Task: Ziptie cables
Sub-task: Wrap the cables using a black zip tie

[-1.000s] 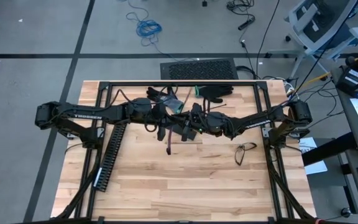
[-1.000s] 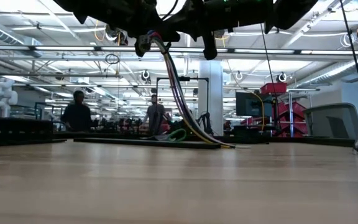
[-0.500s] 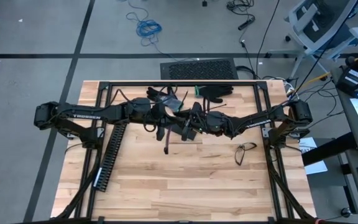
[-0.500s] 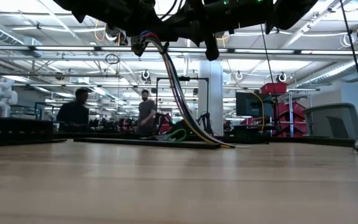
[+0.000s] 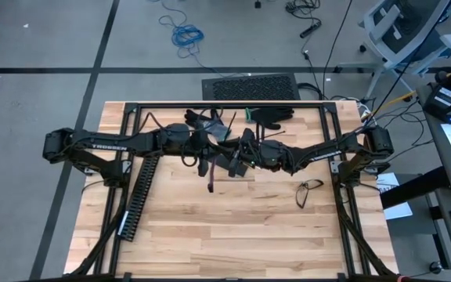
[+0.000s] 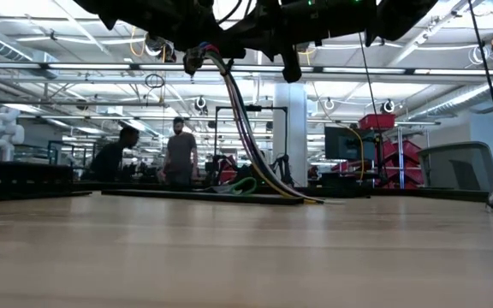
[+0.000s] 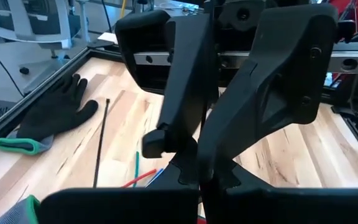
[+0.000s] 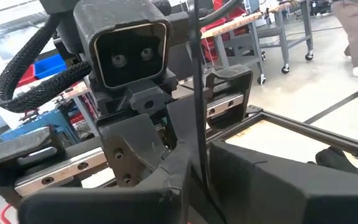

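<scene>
Roughly, from the left side across:
Duct: a long black slotted duct (image 5: 138, 193) lies on the desk (image 5: 233, 235) under the left arm, well apart from the work.
Left gripper (image 5: 207, 150): raised over the desk's middle, jaws together on the upper end of the cables.
Cables (image 6: 245, 128): a thin bundle of coloured wires; the low view shows it hanging from the left gripper and sloping down until its far end rests on the desk.
Zip tie (image 8: 196, 93): a thin black strip standing between the two grippers in the right wrist view.
Right gripper (image 5: 241, 153): just beside the left one, facing it; whether its jaws are parted or pinched on the strip, I cannot tell.
Gloves: a dark glove (image 7: 56, 111) lies toward the desk's far edge.
Spectacles (image 5: 309, 189): lying nearer the right arm, untouched.
Step in hand: likely fitting or cinching the tie around the held bundle.
Next move: probably the right closes, if it hasn't already, then the left lets go while the right draws the strap's tail through and pulls it snug.
</scene>
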You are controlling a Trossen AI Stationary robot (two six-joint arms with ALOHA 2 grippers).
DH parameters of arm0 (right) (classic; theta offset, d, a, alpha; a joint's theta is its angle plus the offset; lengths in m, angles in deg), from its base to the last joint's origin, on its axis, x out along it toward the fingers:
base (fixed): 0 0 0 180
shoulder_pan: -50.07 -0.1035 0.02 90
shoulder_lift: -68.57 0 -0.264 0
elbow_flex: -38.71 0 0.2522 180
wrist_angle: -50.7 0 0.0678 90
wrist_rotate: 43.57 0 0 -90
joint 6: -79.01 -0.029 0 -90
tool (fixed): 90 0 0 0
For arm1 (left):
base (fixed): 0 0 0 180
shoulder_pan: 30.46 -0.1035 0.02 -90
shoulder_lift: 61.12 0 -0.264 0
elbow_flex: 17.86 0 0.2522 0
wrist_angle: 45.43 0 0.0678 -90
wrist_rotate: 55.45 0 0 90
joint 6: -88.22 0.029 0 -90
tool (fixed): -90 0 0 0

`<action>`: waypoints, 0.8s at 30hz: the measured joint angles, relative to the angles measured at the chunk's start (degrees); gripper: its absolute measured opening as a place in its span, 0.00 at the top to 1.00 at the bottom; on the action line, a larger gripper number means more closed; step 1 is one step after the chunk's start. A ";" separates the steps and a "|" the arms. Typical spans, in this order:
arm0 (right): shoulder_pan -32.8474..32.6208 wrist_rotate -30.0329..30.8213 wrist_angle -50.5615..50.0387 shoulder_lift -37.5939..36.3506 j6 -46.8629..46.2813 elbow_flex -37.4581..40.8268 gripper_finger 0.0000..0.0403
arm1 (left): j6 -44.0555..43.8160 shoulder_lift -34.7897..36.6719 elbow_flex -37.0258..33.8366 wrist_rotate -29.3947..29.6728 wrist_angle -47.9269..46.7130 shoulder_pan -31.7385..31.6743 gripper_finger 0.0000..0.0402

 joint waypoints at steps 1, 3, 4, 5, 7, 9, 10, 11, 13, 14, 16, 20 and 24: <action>0.00 0.04 0.08 0.00 0.02 0.00 0.87 | 0.16 0.29 0.00 -0.02 -0.12 0.00 1.00; 0.19 -0.33 0.29 -0.02 0.02 -0.02 0.87 | 0.16 0.53 0.00 -0.12 -0.19 0.00 1.00; 0.30 -0.35 0.06 -0.19 0.19 -0.02 0.86 | 0.15 0.54 0.00 -0.12 -0.25 0.00 1.00; 0.46 -0.50 -0.43 -0.43 0.51 -0.01 0.85 | 0.00 0.54 0.01 -0.11 -0.37 -0.02 1.00; 0.59 -0.59 -0.87 -1.02 1.08 0.01 0.83 | -0.12 0.54 0.02 -0.11 -0.19 -0.04 1.00; 0.84 -1.06 -1.34 -2.13 1.37 0.11 0.81 | -0.14 0.58 0.09 0.02 0.42 -0.08 1.00; 1.01 -1.53 -2.23 -2.76 1.88 0.11 0.79 | -0.14 0.63 0.15 0.13 0.50 -0.17 1.00; 1.05 -1.51 -4.29 -3.57 2.23 0.11 0.78 | -0.14 0.63 0.17 0.15 0.49 -0.20 1.00; 1.07 -1.53 -8.81 -4.89 2.53 0.11 0.75 | -0.18 0.63 0.17 0.20 0.37 -0.22 1.00; 1.07 -1.53 -9.04 -4.96 2.53 0.11 0.74 | -0.17 0.63 0.17 0.19 0.44 -0.22 1.00; 1.07 -1.80 -8.53 -5.00 2.54 0.11 0.73 | -0.21 0.63 0.17 0.17 1.00 -0.20 1.00; 1.11 -2.55 -5.93 -4.67 2.49 0.11 0.73 | -0.23 0.63 0.17 0.14 2.17 -0.15 1.00; 1.27 -2.49 -2.85 -4.46 2.61 0.09 0.73 | -0.25 0.63 0.17 0.09 2.26 -0.15 1.00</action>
